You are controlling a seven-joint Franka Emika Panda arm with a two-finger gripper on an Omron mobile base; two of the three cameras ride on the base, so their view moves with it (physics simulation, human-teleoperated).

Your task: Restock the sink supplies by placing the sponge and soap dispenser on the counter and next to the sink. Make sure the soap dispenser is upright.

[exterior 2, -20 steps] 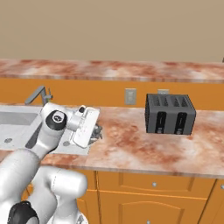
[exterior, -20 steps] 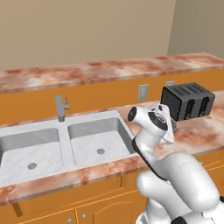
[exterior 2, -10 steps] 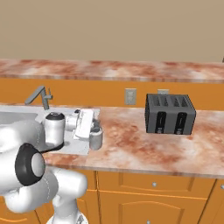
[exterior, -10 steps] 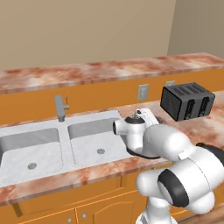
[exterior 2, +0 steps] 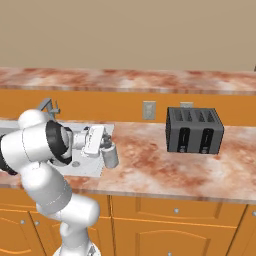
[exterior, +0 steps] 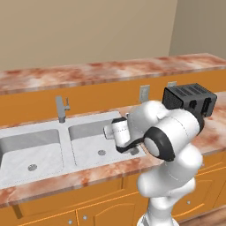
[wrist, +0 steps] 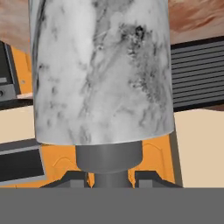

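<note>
My gripper (exterior 2: 106, 146) is shut on the soap dispenser (exterior 2: 111, 157), a silvery-grey marbled cylinder. The dispenser hangs roughly upright at the counter (exterior 2: 150, 165), just right of the sink (exterior 2: 75, 165); I cannot tell whether its base touches the stone. In the hand view the marbled body (wrist: 103, 70) looms large, its dark neck running down between the fingertips (wrist: 72, 177). From the left base camera, the sink (exterior: 88, 141) and grey faucet (exterior: 62, 108) lie left of my hand (exterior: 117, 132). The sponge is out of view.
A black toaster (exterior 2: 195, 130) stands on the counter to the right, also seen at the far right from the left side (exterior: 190, 99). A wall outlet (exterior 2: 148, 110) sits behind. A raised back ledge (exterior: 110, 70) runs along the wall.
The arm has folded, its elbow swinging round over the counter edge. The hand, still holding the soap dispenser, stays near the sink's right rim.
</note>
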